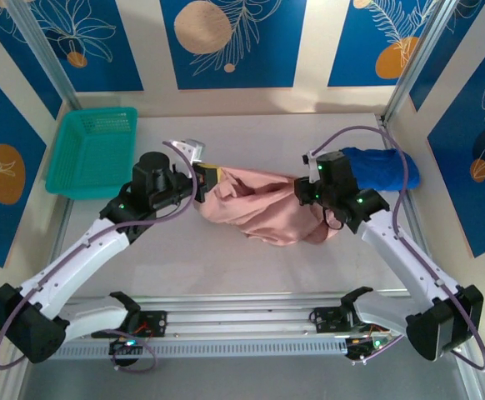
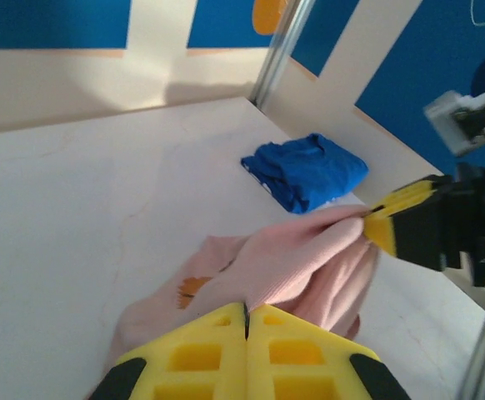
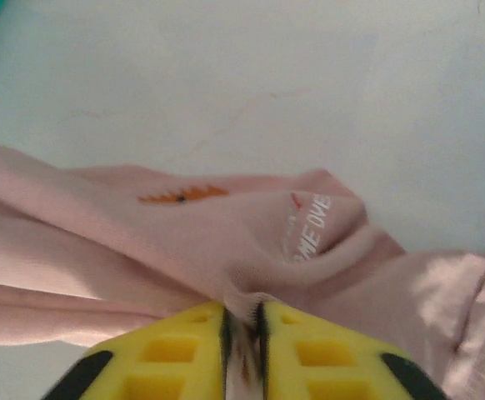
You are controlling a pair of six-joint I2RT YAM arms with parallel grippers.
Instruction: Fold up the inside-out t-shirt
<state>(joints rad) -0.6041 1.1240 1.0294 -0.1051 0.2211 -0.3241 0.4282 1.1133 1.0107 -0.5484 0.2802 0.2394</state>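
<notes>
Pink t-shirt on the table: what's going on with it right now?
Both arms have hold of the pink t-shirt. The left claw is shut on one end and the right claw pinches cloth at the other end, so the shirt hangs bunched between them over the table. It is crumpled, with no neat fold yet. A blue garment lies at the back right, and a teal basket sits at the back left.

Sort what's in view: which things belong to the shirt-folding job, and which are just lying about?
Job: pink t-shirt; left gripper and right gripper, both pinching it.
Lying about: blue garment; teal basket.
</notes>
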